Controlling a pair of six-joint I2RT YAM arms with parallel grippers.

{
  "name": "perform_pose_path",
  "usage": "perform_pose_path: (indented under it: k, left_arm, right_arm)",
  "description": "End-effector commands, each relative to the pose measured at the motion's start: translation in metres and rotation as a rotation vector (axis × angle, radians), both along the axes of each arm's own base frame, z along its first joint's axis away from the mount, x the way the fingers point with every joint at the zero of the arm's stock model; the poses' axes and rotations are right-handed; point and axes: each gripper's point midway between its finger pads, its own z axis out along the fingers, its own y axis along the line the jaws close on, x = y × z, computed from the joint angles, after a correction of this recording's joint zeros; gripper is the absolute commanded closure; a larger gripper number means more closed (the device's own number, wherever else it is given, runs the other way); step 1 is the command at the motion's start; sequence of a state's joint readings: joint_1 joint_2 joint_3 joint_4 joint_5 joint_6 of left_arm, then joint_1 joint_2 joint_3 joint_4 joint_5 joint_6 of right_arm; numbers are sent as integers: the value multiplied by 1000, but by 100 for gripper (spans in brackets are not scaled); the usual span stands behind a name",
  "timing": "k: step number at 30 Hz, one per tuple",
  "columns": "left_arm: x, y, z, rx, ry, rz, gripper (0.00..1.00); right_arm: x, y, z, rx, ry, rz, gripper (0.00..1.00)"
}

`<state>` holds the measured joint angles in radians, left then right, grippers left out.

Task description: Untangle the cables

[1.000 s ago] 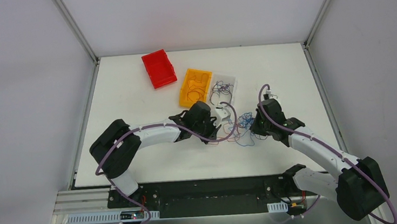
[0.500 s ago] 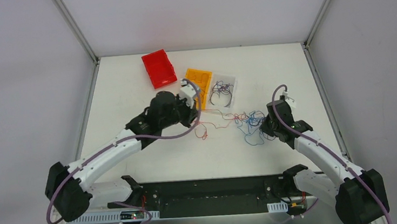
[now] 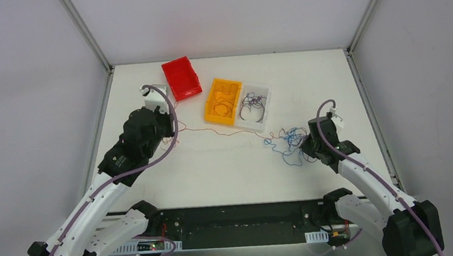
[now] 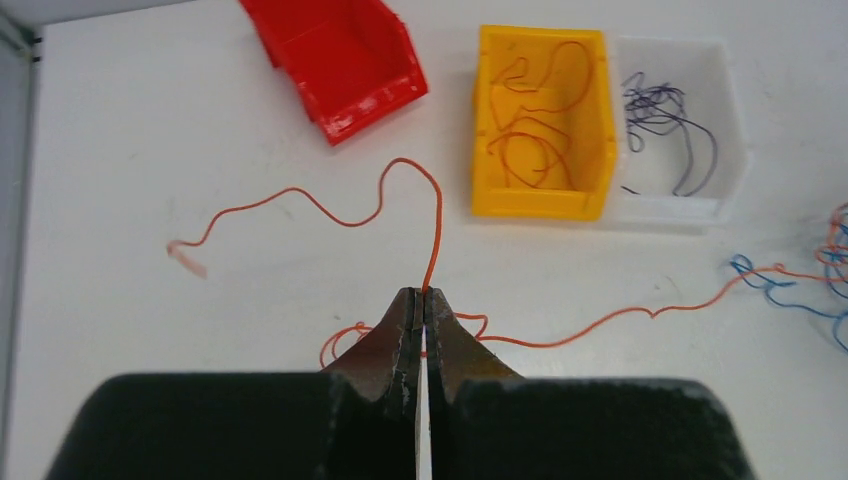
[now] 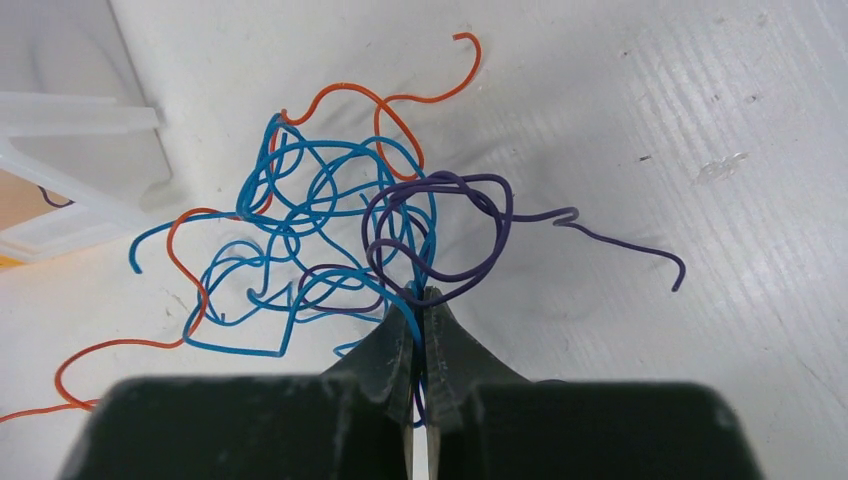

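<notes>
A tangle of blue, purple and orange cables [image 3: 288, 142] lies at the table's right middle, also in the right wrist view [image 5: 340, 240]. My right gripper [image 5: 421, 297] is shut on blue and purple strands at the tangle's near edge [image 3: 310, 148]. An orange cable [image 3: 224, 132] runs stretched from the tangle leftward to my left gripper [image 3: 165, 130]. In the left wrist view the left gripper [image 4: 421, 293] is shut on this orange cable [image 4: 436, 225], whose free end curls to the left.
A red bin [image 3: 181, 78] stands at the back. An orange bin [image 3: 223, 101] holds orange cables, and next to it a clear bin [image 3: 255, 106] holds dark purple cables. Grey walls close in the table on three sides.
My left gripper has pulled the orange cable far to the left, from beside the tangle to the table's left side, drawing it out. The right gripper stayed on the tangle, shifting slightly right.
</notes>
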<state>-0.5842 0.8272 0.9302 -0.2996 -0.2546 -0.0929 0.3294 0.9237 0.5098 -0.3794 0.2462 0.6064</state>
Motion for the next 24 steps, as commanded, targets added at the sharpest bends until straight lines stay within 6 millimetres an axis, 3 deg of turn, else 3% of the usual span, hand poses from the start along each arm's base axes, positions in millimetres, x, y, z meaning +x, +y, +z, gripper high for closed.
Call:
perform_pose_path:
  k: [1,5,9,13,15,17,19,21,22,24]
  left_arm:
    - [1,61,21,98,-43,264,100]
    - [-1,94,34,137,-68,403,100]
    - [-7,137,49,167,-99,596,100]
    - [-11,155,54,152,-108,667,100]
    - [-9,153,51,144,-101,661,100]
    - [-4,136,47,101,-93,566,100]
    - [1,108,43,42,-90,406,100]
    - [4,90,44,-2,-93,321,100]
    - [5,84,45,-9,-92,284,100]
    - [5,67,50,-27,-96,191,100]
  right_arm:
    - [0,-11,5,-13,-21,-60,100]
    - [-2,-21,6,-30,-26,-115,100]
    - [-7,-44,8,-81,-26,-254,100]
    - [-15,-67,9,-110,-44,-397,100]
    - [-14,-66,11,-102,-51,-386,100]
    - [-3,-35,16,-27,-77,-181,100]
    - [1,13,27,112,-115,99,99]
    - [-2,43,38,224,-158,245,90]
    - [-3,51,43,248,-175,290,83]
    - [-6,57,49,234,-179,343,47]
